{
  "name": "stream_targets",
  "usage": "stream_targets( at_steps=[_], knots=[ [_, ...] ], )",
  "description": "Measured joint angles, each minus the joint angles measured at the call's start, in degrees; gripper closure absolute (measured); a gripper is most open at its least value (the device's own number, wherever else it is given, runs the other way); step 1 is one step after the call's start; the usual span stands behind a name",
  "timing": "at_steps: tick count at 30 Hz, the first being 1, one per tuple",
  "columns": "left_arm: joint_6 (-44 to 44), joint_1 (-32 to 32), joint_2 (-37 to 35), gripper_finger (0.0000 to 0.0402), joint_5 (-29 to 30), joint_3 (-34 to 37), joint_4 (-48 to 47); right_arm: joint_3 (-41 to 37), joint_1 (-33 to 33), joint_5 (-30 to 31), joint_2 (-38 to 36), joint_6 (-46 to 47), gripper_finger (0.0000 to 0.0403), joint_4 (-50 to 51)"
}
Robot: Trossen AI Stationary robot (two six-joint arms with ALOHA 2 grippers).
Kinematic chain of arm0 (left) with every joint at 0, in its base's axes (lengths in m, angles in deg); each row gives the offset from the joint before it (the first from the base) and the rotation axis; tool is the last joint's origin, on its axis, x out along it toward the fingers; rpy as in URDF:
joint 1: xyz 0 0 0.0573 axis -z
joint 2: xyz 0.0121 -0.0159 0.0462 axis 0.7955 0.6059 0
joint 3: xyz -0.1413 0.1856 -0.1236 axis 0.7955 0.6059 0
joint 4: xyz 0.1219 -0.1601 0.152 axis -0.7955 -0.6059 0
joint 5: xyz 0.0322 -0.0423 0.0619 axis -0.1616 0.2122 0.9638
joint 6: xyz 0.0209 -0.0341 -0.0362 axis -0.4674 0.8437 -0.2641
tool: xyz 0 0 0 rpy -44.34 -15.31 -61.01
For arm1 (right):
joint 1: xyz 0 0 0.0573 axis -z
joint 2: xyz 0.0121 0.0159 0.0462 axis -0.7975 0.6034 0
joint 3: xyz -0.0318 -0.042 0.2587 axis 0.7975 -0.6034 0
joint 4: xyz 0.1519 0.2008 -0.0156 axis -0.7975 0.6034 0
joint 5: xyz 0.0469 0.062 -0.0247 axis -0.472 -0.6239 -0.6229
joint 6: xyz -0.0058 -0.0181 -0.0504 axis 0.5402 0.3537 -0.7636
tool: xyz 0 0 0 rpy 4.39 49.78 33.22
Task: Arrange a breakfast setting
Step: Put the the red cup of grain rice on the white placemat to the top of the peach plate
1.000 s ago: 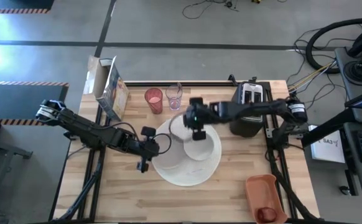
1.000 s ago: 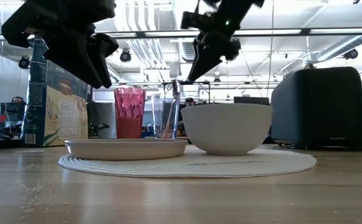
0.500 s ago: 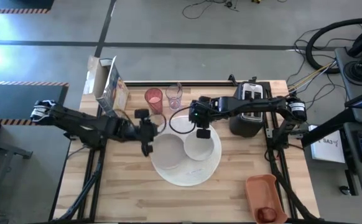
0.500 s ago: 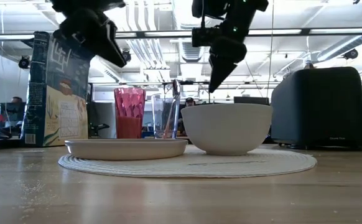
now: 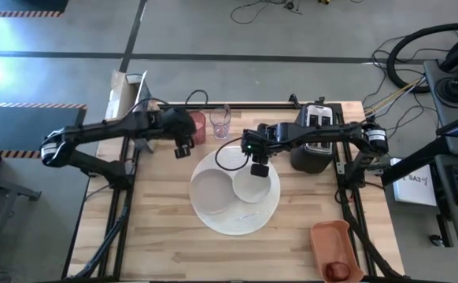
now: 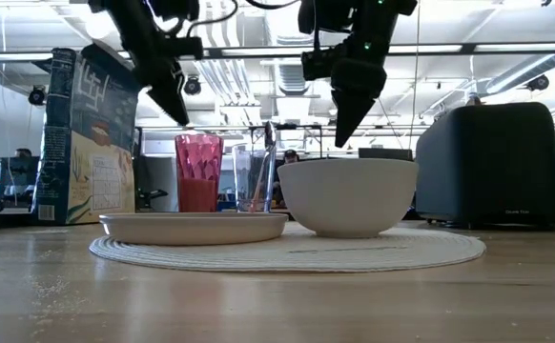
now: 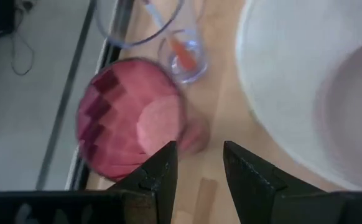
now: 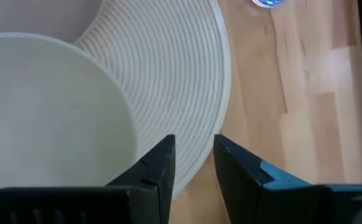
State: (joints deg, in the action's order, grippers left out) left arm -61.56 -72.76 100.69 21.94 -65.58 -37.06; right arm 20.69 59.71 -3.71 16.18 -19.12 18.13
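Cereal box (image 5: 138, 110): upright at the surface's (image 5: 166, 244) far left corner. Left gripper (image 5: 183, 146): above the surface beside the pink tumbler (image 5: 196, 126), fingers slightly parted, empty. Clear glass (image 5: 220, 122): just right of the tumbler, holding the orange-handled spoon (image 7: 182, 55). Large white round placemat (image 5: 237, 224): centre, carrying the smaller pale plate (image 5: 211, 192) and small white bowl (image 5: 251, 185). Right gripper (image 5: 257, 168): over the bowl's far rim, fingers narrowly parted, empty. Black toaster (image 5: 315, 134): right.

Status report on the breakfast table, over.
Left gripper empty, jaws slightly apart, beside pink tumbler. Right gripper empty, above bowl. Nothing blocking either.
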Motion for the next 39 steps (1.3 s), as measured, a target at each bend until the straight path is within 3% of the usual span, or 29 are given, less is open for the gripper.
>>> stream_targets(
  at_steps=[10, 21, 25, 31, 39],
  knots=[
    [-7.95, -4.08, 3.86, 0.0288, -2.94, 0.08, 2.87, 0.00, -3.70, -0.01, 0.01, 1.03, 0.0306, -0.30],
    [-10.20, -4.71, 9.52, 0.0292, -2.84, 0.05, 5.22, 0.00, -7.27, 0.08, 0.04, 2.60, 0.0307, -0.26],
    [-10.15, -5.23, 9.63, 0.0318, -2.93, 0.03, 5.51, 0.00, -8.26, 0.06, 0.04, 2.71, 0.0307, -0.21],
    [-9.96, -5.29, 9.63, 0.0390, -3.43, 0.03, 4.85, 0.00, -9.84, 0.05, 0.04, 4.60, 0.0307, 0.22],
    [-9.50, -5.38, 9.65, 0.0399, -8.68, -0.11, 4.79, 0.00, -11.27, -0.04, 0.04, 5.89, 0.0307, 0.79]
  ],
)
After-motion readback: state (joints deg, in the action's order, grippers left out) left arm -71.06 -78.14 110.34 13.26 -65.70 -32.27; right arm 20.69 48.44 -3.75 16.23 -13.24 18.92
